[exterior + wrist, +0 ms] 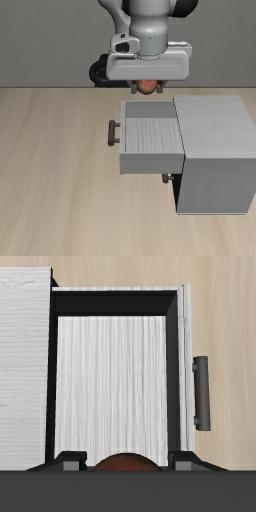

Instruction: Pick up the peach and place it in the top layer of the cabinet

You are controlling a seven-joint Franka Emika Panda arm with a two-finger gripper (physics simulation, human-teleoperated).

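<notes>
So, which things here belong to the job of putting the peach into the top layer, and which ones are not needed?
For the job:
- gripper, shut on the peach
- cabinet
- top drawer, pulled open under the peach

Not needed:
- lower handle on the cabinet front
- wooden table

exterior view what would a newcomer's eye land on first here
First, the reddish peach held in the gripper, hanging over the edge of the open top drawer nearest the robot's base. Next is the drawer itself, standing out of the grey cabinet toward the exterior view's left, with a dark handle on its front.
</notes>
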